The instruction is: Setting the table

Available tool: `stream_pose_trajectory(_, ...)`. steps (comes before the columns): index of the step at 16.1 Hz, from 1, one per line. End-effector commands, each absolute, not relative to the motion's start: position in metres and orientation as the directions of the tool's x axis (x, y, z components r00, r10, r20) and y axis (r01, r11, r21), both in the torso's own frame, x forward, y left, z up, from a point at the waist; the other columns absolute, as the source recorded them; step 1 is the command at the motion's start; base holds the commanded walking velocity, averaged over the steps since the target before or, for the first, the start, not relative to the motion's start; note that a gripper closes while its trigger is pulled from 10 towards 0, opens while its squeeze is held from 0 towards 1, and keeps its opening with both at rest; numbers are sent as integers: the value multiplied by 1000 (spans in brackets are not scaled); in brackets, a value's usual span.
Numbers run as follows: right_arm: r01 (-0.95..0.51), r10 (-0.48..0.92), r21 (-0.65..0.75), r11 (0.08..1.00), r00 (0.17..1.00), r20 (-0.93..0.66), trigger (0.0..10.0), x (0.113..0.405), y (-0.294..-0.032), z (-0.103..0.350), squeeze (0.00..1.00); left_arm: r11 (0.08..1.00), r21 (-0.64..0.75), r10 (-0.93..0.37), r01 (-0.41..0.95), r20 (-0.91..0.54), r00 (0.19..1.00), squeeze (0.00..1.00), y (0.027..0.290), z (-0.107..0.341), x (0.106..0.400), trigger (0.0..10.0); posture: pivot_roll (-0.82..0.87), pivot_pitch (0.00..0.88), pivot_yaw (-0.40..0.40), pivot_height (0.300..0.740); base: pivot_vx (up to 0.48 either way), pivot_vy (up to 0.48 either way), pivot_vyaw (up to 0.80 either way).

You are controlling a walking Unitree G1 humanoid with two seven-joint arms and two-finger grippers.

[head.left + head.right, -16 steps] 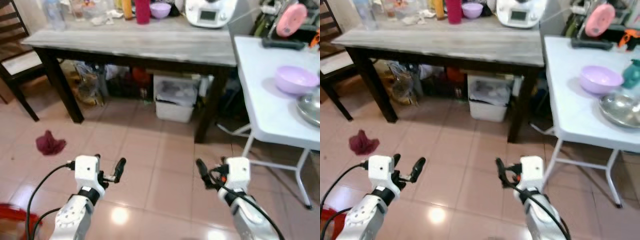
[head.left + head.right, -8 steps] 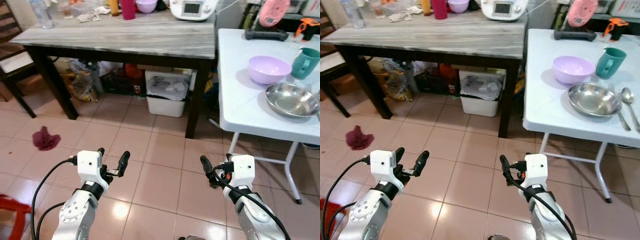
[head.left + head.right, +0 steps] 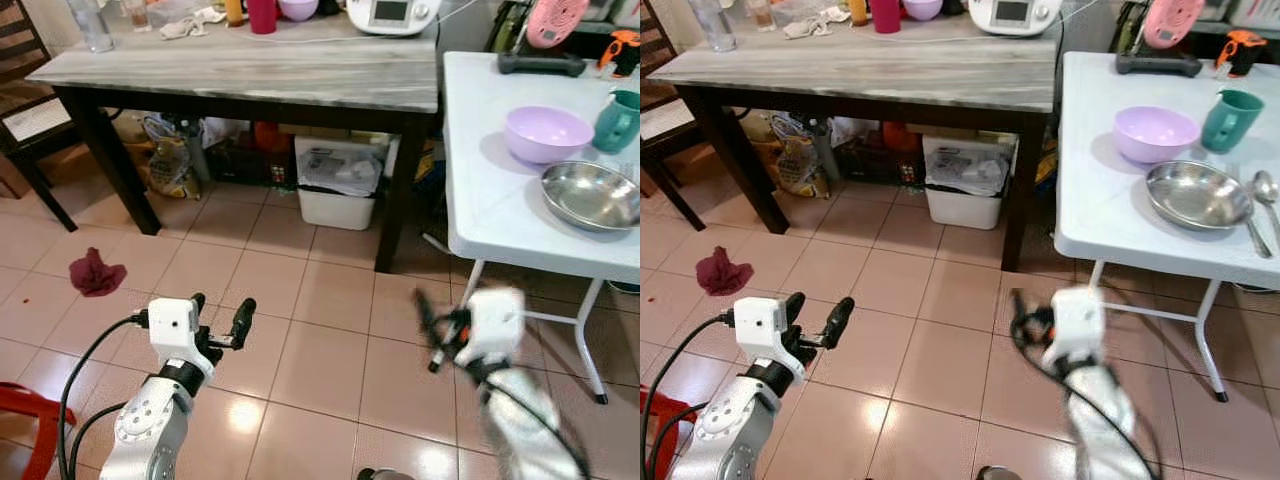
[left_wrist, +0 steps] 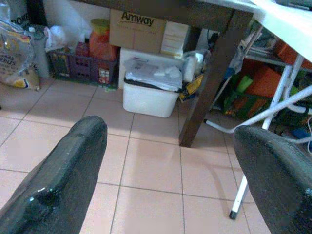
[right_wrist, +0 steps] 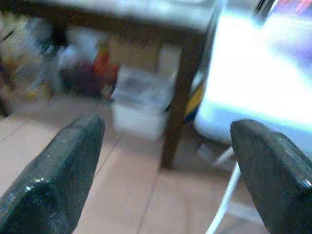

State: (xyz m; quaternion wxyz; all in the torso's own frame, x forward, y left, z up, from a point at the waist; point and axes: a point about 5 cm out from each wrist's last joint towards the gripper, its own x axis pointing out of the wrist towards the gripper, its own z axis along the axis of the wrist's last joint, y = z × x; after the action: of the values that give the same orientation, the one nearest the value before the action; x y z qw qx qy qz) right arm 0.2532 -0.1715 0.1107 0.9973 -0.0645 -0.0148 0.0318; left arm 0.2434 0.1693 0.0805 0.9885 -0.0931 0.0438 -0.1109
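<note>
Right gripper (image 3: 432, 335) is swinging up blurry toward the white table (image 3: 1110, 215) at 2 o'clock — both pincers wide, empty.

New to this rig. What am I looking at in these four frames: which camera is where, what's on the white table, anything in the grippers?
It is a humanoid robot with two silver arms, each ending in two long black fingers. The two wide pictures come from the stereo camera on its head, looking down at a tiled floor. The left gripper and the right gripper, blurred by motion, are both open and hold nothing. The two close pictures are wrist cameras looking out between each gripper's fingers.

On the white folding table stand a purple bowl, a steel bowl, a teal mug and a spoon. Left of it is a grey wooden table with bottles and a kitchen appliance. A red cloth lies on the floor.
</note>
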Motion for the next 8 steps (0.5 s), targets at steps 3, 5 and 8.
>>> stream_pose_trajectory(3, -5, 26, -177, 984, 992, 119, 10000, 252, -175, 134, 0, 974, -161, -147, 157, 71, 987, 0, 174, 110, 249, 10000, -118, 130, 30, 740, 0, 0, 0)
stream_pose_trajectory(5, 15, 4, -161, 987, 993, 118, 10000, 246, -176, 133, 0, 988, -130, -78, 84, 50, 996, 0, 184, 105, 244, 10000, -121, 133, 34, 740, 0, 0, 0)
stream_pose_trajectory(8, 44, -33, -156, 987, 997, 76, 10000, 238, -177, 124, 0, 991, -117, -56, 56, 5, 998, 0, 192, 95, 235, 10000, -124, 137, 35, 740, 0, 0, -267)
